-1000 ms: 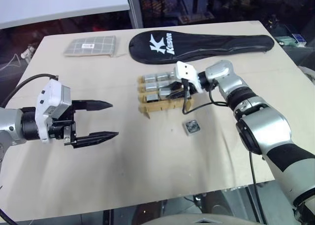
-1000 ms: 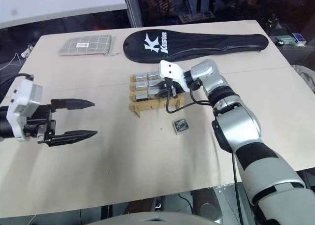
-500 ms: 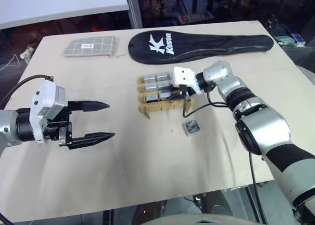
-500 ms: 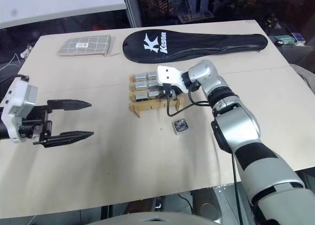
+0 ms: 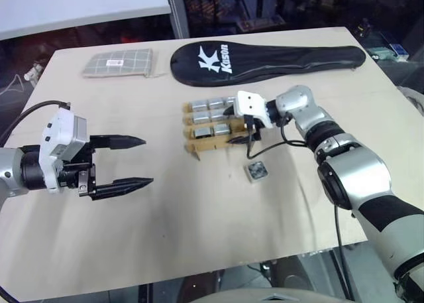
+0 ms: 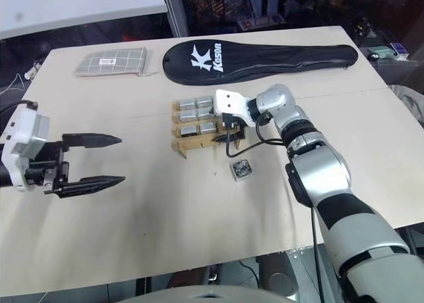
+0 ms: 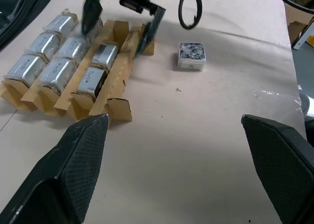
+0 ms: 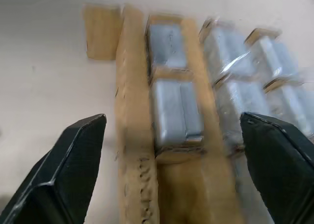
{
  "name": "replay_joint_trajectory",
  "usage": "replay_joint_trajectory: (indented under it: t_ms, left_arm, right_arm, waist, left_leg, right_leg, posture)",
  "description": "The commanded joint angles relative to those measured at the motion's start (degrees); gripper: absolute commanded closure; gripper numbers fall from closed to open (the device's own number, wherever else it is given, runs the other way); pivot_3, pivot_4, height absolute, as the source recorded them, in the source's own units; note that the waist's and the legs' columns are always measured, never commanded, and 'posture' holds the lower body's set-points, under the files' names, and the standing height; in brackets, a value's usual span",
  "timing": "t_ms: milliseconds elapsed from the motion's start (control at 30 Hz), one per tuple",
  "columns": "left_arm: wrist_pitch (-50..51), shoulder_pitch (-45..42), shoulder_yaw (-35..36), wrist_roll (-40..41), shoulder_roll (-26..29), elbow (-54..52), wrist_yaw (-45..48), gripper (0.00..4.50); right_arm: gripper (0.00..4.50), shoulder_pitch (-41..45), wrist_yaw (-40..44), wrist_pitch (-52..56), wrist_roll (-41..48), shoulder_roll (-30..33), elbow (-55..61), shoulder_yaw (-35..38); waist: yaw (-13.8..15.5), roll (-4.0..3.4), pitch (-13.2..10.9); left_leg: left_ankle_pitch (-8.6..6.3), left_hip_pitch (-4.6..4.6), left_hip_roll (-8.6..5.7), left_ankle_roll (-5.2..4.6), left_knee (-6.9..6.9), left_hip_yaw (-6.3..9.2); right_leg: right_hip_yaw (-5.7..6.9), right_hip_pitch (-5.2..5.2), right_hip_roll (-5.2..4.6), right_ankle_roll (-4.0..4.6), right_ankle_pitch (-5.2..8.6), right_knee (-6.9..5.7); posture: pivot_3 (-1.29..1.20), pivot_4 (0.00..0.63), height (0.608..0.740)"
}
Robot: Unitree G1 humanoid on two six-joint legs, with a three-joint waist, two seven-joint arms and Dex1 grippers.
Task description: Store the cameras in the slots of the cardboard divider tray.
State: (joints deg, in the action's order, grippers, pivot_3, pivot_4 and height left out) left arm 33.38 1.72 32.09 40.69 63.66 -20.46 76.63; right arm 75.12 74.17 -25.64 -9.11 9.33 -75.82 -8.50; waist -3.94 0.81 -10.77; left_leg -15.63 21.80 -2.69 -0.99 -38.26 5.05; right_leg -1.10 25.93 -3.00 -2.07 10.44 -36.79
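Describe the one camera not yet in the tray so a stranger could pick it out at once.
Start at the cardboard divider tray mid-table, below the long black racket cover. Just off its near right corner, the loose camera lies alone on bare tabletop, dark lens face up, unlike the slotted silver ones.

A pale beige surface (image 5: 199,237) fills most of the frame, evenly lit. Past its far edge the room is dark — dim clutter shows at upper right — and a white tabletop (image 5: 79,4) sits at upper left.
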Motion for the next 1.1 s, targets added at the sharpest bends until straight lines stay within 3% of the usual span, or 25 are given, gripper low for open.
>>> replay_joint_trajectory:
  t_ms: [33, 200, 300, 433, 633, 967, 1067, 1100]
  left_arm:
    - [-1.2, -1.1, 0.1, 0.2, 0.6, 0.5, 0.7, 0.0]
    - [-1.9, -2.9, -2.3, 0.0, 0.6, 1.1, 1.0, 0.0]
    - [-2.6, -5.4, -5.2, -0.3, 0.7, 2.4, 1.5, 0.0]
    - [-3.3, -8.2, -7.7, -0.8, 1.1, 4.3, 2.3, 0.0]
    - [-3.7, -11.4, -10.2, -1.4, 1.5, 6.1, 3.4, 0.0]
    - [-2.9, -10.9, -9.9, -1.1, 1.4, 5.0, 3.3, 0.0]
    - [-2.4, -11.3, -9.9, -0.4, 1.1, 4.9, 3.1, 0.0]
    - [-2.1, -11.5, -9.9, 0.1, 0.9, 4.8, 2.9, 0.0]
  right_arm:
    - [0.16, 0.4, 6.7, 2.0, 6.3, 2.3, 6.2, 4.2]
    - [0.16, -10.8, 13.9, 15.6, 14.3, 6.2, 27.1, 5.1]
    - [0.16, -26.8, 13.5, 27.4, 14.8, 12.4, 50.5, 1.5]
    - [0.16, -36.7, 10.7, 37.4, 16.4, 16.3, 65.4, -1.2]
    - [0.16, -40.4, 6.3, 32.3, 12.6, 18.2, 65.6, -5.4]
    - [0.16, -39.3, 3.8, 23.0, 9.9, 19.1, 61.4, -9.2]
    - [1.32, -40.1, 4.9, 25.7, 12.2, 19.6, 63.6, -8.8]
    - [1.92, -40.3, 5.1, 26.2, 12.7, 19.9, 64.2, -8.7]
  waist:
    - [0.0, 0.0, 0.0]
    - [0.4, 0.03, 0.0]
    - [1.4, 0.02, 0.0]
    - [1.4, -0.11, 0.0]
    - [0.9, -0.1, 0.0]
    - [1.3, -0.1, 0.0]
    - [1.6, -0.09, 0.0]
    - [1.6, -0.09, 0.0]
  left_leg:
    - [0.0, 0.01, 0.0, 0.0, 0.0, 0.0]
    - [-0.01, 0.01, 0.01, -0.01, 0.0, 0.07]
    - [-0.02, 0.02, 0.0, -0.03, -0.02, 0.16]
    - [-0.1, 0.1, -0.03, -0.17, -0.07, 0.03]
    - [-0.14, -0.33, 0.21, -0.28, -0.1, -0.19]
    - [-0.1, -0.18, 0.35, -0.22, -0.12, -0.23]
    - [-0.11, -0.17, 0.34, -0.22, -0.13, -0.23]
    - [-0.11, -0.17, 0.34, -0.22, -0.13, -0.2]
  right_leg:
    - [0.0, 0.0, 0.0, 0.0, 0.0, 0.01]
    - [0.07, -0.05, -0.04, 0.0, 0.0, 0.03]
    - [0.16, -0.12, -0.1, 0.0, 0.0, 0.05]
    - [0.09, -0.03, -0.11, -0.02, 0.01, 0.05]
    - [-0.1, -0.3, 0.26, 0.0, -0.01, -0.04]
    - [-0.1, -0.23, 0.33, 0.08, -0.06, 0.07]
    - [-0.09, -0.23, 0.33, 0.08, -0.06, 0.08]
    - [-0.07, -0.24, 0.33, 0.08, -0.06, 0.07]
  posture:
    - [0.0, 0.15, 0.74]
    - [0.0, 0.15, 0.74]
    - [0.0, 0.15, 0.74]
    - [0.0, 0.15, 0.74]
    - [0.0, 0.15, 0.74]
    - [0.0, 0.15, 0.74]
    - [0.0, 0.15, 0.74]
    - [0.0, 0.15, 0.74]
